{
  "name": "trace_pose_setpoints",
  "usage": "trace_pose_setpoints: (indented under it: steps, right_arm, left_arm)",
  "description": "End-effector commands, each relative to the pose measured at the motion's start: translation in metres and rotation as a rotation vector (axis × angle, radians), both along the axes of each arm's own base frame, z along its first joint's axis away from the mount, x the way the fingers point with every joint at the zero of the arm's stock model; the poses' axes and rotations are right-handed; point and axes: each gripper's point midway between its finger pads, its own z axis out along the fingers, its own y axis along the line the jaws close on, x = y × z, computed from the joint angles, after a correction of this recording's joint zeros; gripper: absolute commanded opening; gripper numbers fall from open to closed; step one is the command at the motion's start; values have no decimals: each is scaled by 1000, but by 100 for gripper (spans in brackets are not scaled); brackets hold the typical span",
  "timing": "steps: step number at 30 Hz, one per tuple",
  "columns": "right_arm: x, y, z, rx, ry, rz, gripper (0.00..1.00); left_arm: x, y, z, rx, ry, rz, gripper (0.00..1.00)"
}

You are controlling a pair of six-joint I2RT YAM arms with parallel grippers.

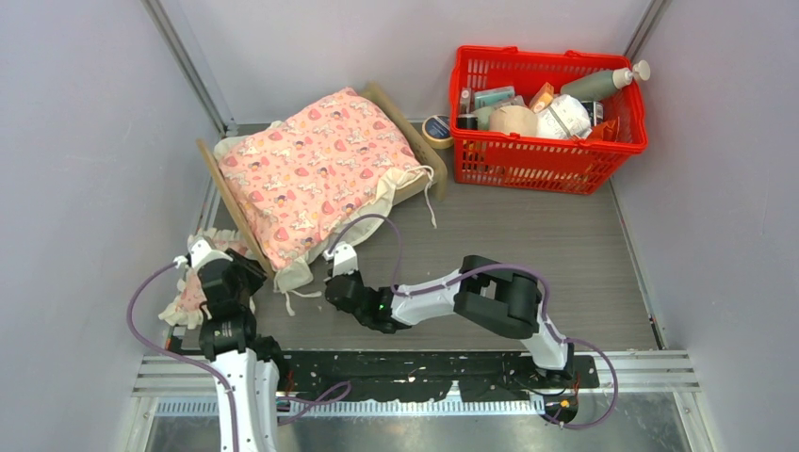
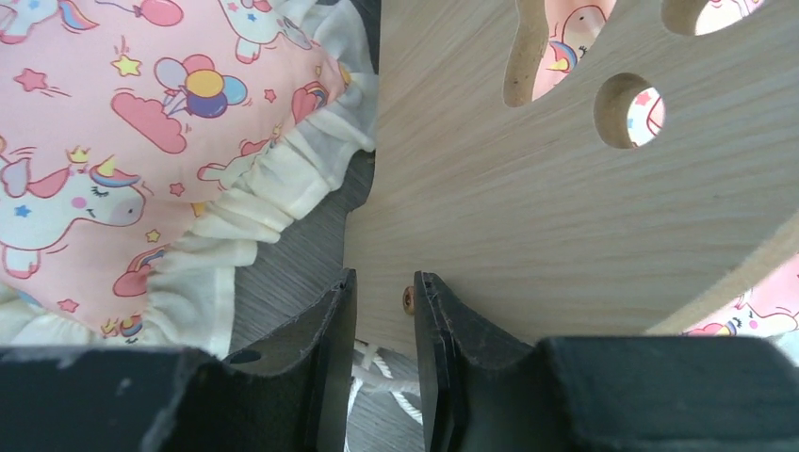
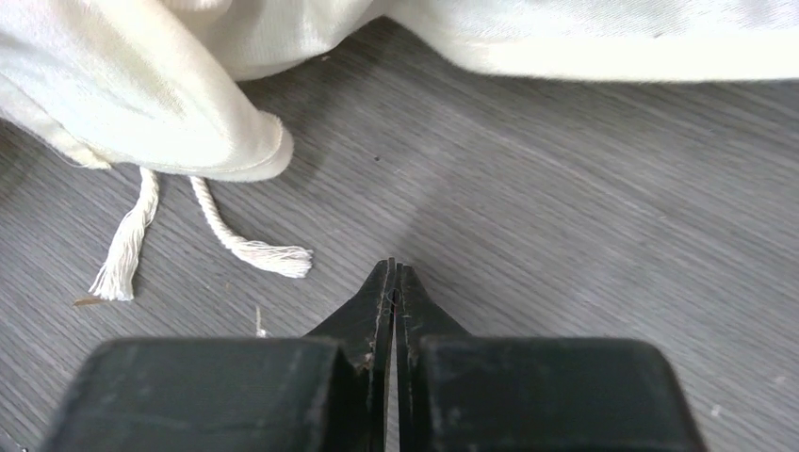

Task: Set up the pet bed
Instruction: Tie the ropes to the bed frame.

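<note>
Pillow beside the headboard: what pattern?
The pillow is pink with unicorns, balloons and stars, cream-frilled; the left wrist view shows it best.

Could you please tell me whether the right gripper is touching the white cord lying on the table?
Apart. The right wrist view shows bare table between the shut right gripper and the frayed end of the cord.

bright, even light fell from above; shadows on the worktop (image 1: pixel 565 235) lay soft and faint. both wrist views were sharp, their bottom edge slightly blurred.
</note>
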Motion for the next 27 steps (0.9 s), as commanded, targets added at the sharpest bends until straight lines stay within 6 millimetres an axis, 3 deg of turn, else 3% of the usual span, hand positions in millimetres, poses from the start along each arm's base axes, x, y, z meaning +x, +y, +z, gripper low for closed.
trace_pose_setpoints:
  steps: [1, 6, 10, 15, 22, 27]
  right_arm:
    - [9, 2, 56, 127, -34, -4, 11]
    - [4, 6, 56, 157, 27, -21, 36]
    - [0, 15, 51, 180, 75, -45, 42]
    - [-4, 13, 46, 151, 65, -65, 42]
    - [-8, -23, 35, 142, 127, -197, 49]
    - [-11, -24, 28, 186, 217, -286, 54]
  left_arm:
    - [21, -32, 13, -68, -116, -170, 33]
    - [25, -56, 5, -117, -115, -239, 30]
    - [27, -76, 0, -99, -80, -291, 30]
    - [19, -57, 0, -32, -43, -179, 33]
    - [2, -30, 8, 7, -81, -21, 36]
    - [-6, -22, 11, 30, -75, 16, 37]
